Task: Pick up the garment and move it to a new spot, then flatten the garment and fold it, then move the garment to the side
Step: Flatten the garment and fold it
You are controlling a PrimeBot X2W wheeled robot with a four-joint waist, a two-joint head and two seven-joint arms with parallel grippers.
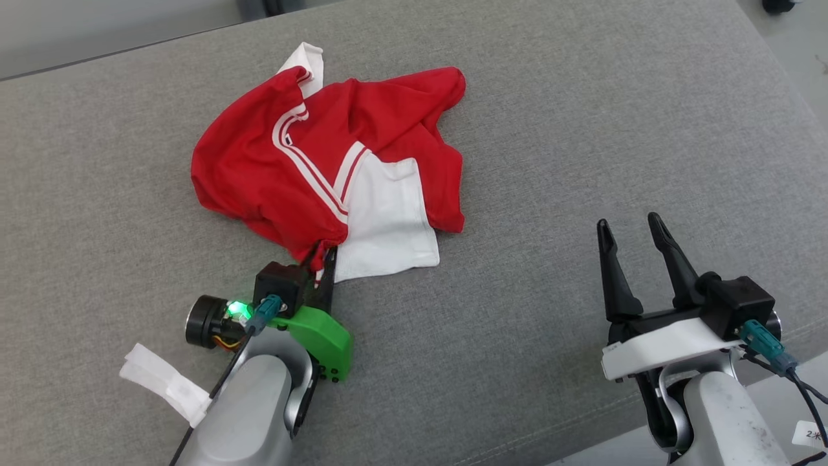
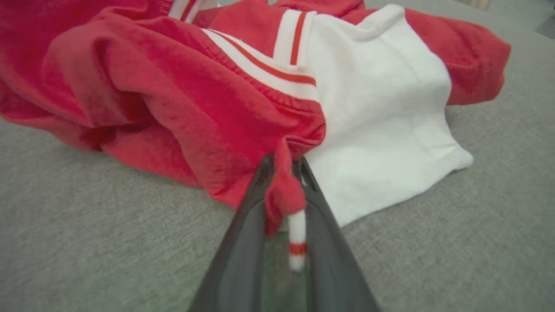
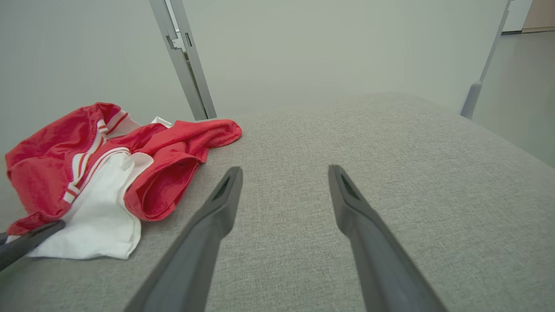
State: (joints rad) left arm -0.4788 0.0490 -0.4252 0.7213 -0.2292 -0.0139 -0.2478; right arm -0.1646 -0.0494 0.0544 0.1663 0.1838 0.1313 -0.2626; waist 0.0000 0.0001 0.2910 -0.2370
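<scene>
My left gripper (image 2: pixel 282 164) pinches the near red hem of the garment (image 1: pixel 272 168) | my right gripper (image 1: pixel 631 233) gapes wide, empty, well to its right.

- From the head we look forward and down at the grey cushion (image 1: pixel 582 129), from some height.
- From the left wrist we look along the left gripper (image 2: pixel 284 164), very near to the garment (image 2: pixel 173 108).
- From the right wrist we look low over the cushion toward a wall (image 3: pixel 303 52), the garment farther at left.
- All three views share garment and cushion.
</scene>
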